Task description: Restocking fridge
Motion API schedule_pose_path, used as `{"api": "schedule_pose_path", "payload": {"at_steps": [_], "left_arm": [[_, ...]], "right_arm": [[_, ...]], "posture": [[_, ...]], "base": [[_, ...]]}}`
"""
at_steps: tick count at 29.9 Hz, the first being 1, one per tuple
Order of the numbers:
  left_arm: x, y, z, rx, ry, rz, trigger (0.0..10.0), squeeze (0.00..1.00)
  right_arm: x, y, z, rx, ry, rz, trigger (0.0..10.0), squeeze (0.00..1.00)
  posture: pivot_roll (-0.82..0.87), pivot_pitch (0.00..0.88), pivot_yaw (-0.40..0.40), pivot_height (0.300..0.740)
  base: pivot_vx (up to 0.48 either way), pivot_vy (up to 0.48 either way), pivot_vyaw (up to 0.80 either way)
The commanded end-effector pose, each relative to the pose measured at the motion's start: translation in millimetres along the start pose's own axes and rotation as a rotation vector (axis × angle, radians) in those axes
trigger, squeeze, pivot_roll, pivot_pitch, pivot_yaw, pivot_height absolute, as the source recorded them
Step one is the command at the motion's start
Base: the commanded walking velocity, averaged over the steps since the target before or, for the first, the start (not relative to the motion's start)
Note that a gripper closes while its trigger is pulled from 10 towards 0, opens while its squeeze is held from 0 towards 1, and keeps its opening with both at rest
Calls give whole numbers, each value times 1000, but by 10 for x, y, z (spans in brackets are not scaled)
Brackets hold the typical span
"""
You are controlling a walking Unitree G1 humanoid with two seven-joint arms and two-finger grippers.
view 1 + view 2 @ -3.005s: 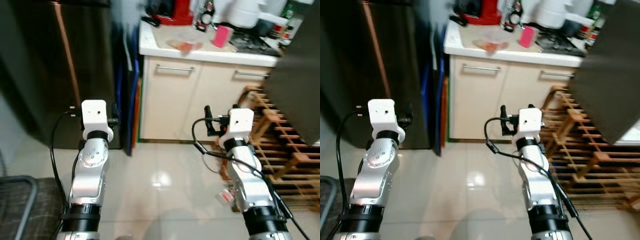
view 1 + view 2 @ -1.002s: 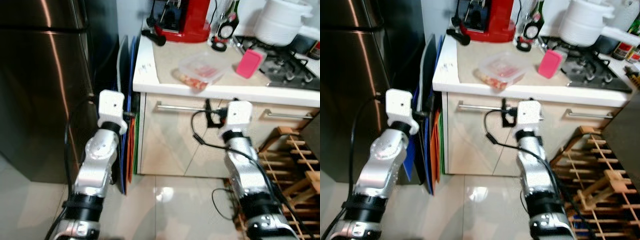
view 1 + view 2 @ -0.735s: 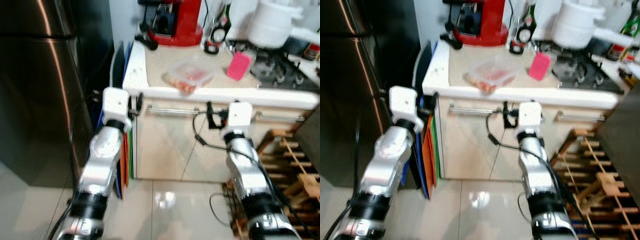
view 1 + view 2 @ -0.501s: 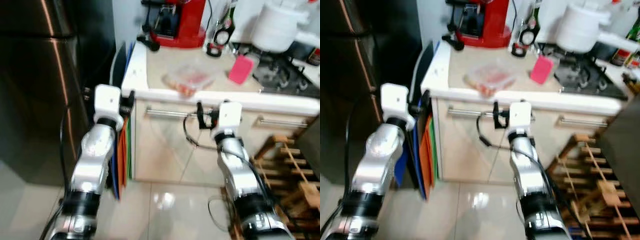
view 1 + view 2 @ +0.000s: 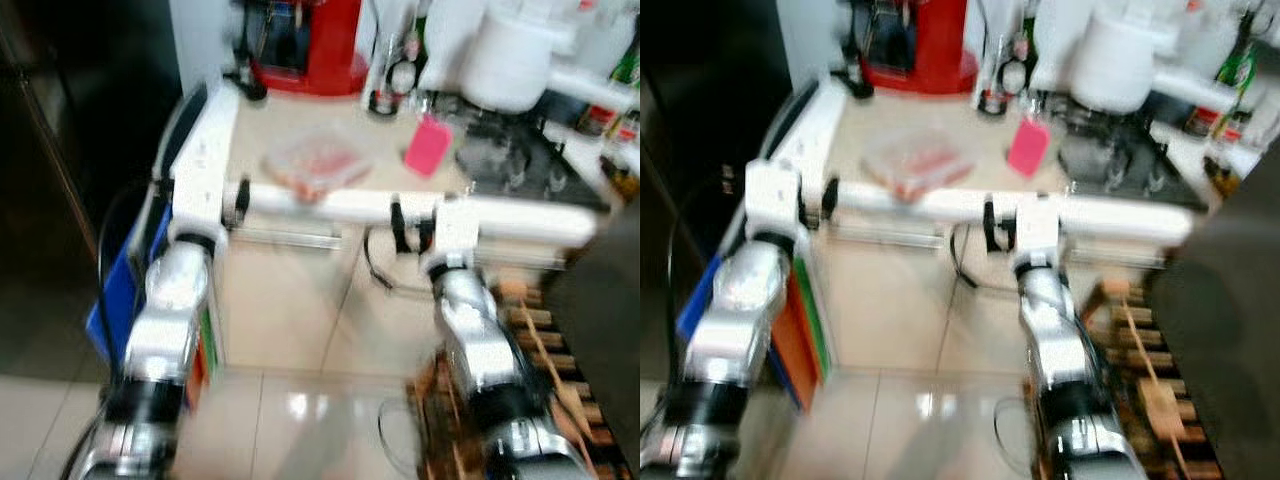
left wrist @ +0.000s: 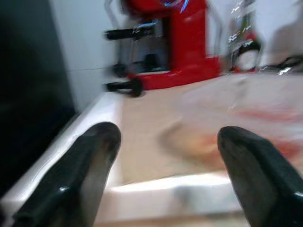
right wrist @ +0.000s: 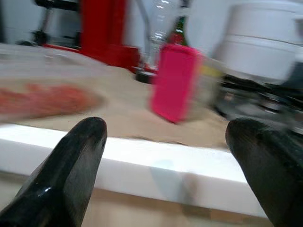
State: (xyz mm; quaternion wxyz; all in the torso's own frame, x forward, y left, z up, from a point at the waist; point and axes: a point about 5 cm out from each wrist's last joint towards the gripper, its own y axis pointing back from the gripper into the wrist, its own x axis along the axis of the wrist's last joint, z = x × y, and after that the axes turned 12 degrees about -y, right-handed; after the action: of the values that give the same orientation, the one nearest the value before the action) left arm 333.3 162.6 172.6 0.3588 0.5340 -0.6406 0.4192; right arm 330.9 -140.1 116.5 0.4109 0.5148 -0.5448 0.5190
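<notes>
A beige-topped kitchen bench (image 5: pixel 330 150) with a white front edge carries a red coffee machine (image 5: pixel 310 45) at its back. Near the machine stands a white pot (image 5: pixel 505 60) on a dark gas hob (image 5: pixel 520 165). A pink rectangular block (image 5: pixel 428 147) leans beside the hob. Under the bench are cream cupboard doors (image 5: pixel 290 290). A wooden slatted rack (image 5: pixel 540 350) sits on the glossy tiled floor (image 5: pixel 300 420). Flat blue, orange and green boards (image 5: pixel 790 330) stand on edge beside the cupboard.

Bright, even light; heavy motion blur.
</notes>
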Motion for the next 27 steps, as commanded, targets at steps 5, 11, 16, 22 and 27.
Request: {"api": "schedule_pose_path", "payload": {"at_steps": [5,11,16,22,27], "left_arm": [[221,-13,-8,28,72,91,10000,1000],[270,-15,-16,37,96,95,10000,1000],[232,-42,0,-2,131,46,10000,1000],[191,-96,54,-59,119,-3,10000,0],[135,-57,41,-40,160,-24,10000,0]], "right_arm": [[191,-18,95,-38,-9,82,10000,0],[233,-25,101,-33,1,95,10000,0],[231,-33,99,-31,2,89,10000,0],[228,-42,90,-25,6,82,10000,0],[223,-12,91,-25,-7,84,10000,0]], "posture": [[85,0,-92,740],[88,0,-98,740],[90,0,-102,740],[94,0,-105,740],[94,0,-100,740]], "base": [[0,0,0],[0,0,0],[0,0,0],[0,0,0],[0,0,0]]}}
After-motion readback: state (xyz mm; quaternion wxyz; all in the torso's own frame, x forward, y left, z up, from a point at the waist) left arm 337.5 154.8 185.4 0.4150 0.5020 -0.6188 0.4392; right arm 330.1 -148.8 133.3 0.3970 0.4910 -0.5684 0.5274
